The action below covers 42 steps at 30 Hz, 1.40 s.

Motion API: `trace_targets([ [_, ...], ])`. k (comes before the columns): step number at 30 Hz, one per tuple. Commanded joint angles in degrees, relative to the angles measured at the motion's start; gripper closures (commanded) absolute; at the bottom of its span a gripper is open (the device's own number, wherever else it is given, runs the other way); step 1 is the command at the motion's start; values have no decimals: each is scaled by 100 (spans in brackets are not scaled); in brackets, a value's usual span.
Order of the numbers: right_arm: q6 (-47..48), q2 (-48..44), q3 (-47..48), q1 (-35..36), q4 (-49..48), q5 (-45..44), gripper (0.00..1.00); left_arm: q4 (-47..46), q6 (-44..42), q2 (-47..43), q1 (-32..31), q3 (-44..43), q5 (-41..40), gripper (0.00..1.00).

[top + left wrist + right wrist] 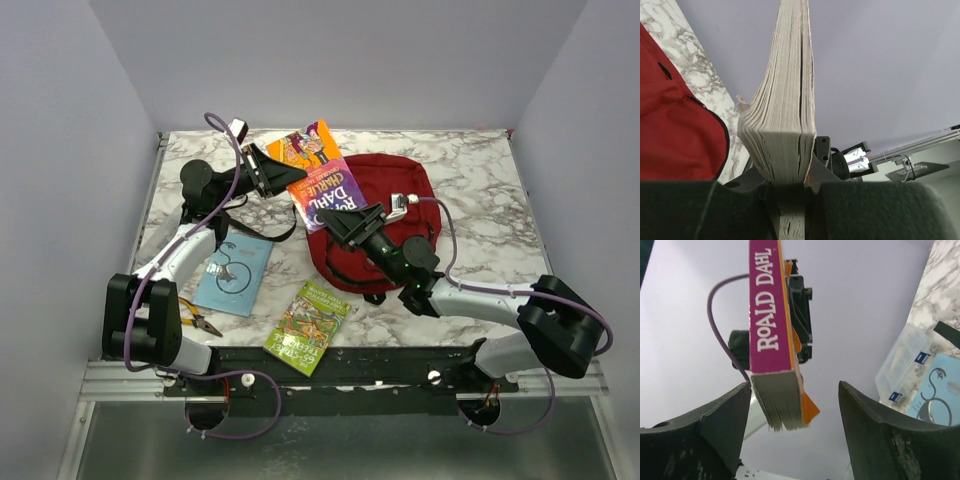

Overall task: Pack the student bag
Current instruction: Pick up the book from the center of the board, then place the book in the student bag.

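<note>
The dark-red student bag (pixel 385 185) lies flat at the middle back of the marble table, and its fabric also shows in the left wrist view (pixel 675 130). An orange and purple Roald Dahl book (pixel 318 172) is held up above the bag's left edge. My left gripper (pixel 280 175) is shut on it; the book's page block (pixel 785 100) sits clamped between the jaws (pixel 790 187). My right gripper (pixel 338 218) hovers over the bag just below the book. It stands open (pixel 795 410), with the book's lower corner (pixel 782 405) between the fingers and touching neither.
A light-blue booklet (pixel 233 272) lies left of the bag, with a clear plastic case (pixel 902 365) beside it. A green paperback (pixel 308 327) rests at the front edge. Pliers (pixel 198 320) lie by the left arm's base. White walls enclose the table.
</note>
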State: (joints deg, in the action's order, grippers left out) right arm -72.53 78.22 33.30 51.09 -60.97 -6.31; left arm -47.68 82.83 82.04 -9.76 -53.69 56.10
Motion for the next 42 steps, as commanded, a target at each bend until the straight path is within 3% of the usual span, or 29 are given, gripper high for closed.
trace_targets([
  [1,-187,190,323,205,-397,-1002,27,-916,531,-10,70,217,-401,100],
  [4,-270,257,476,292,-126,-1327,33,-916,573,-50,53,403,-587,100],
  [6,-326,318,640,297,104,-1332,43,-914,549,-88,59,479,-680,100],
  [10,-502,465,859,341,195,-1295,69,-875,489,-89,53,560,-789,100],
  [13,-442,491,1038,351,457,-1303,99,-732,388,-37,53,543,-775,97],
  [15,-290,257,1129,344,1066,-1639,99,-349,118,-87,45,477,-747,78],
  [18,268,-256,1409,244,2364,-2379,99,1012,-748,-346,16,247,-856,51],
  [22,565,-773,2008,-652,4764,-2394,99,3340,-2129,-657,-27,-265,-1469,33],
  [26,1230,-1234,2191,-1776,6315,-2211,99,4620,-3014,-612,-136,-757,-1952,27],
  [29,2041,-1539,2374,-2217,7435,-2589,99,5121,-3629,-568,-457,-1037,-2293,24],
  [31,2502,-1798,2387,-2260,8048,-3037,100,5541,-4124,-465,-842,-1285,-2548,24],
  [36,3074,-2709,2046,-2268,8997,-4048,100,5567,-5030,-183,-1968,-1434,-2708,18],
  [42,3163,-3685,1935,-2261,9882,-4210,99,6008,-6224,728,-3295,-1944,-3004,11],
])
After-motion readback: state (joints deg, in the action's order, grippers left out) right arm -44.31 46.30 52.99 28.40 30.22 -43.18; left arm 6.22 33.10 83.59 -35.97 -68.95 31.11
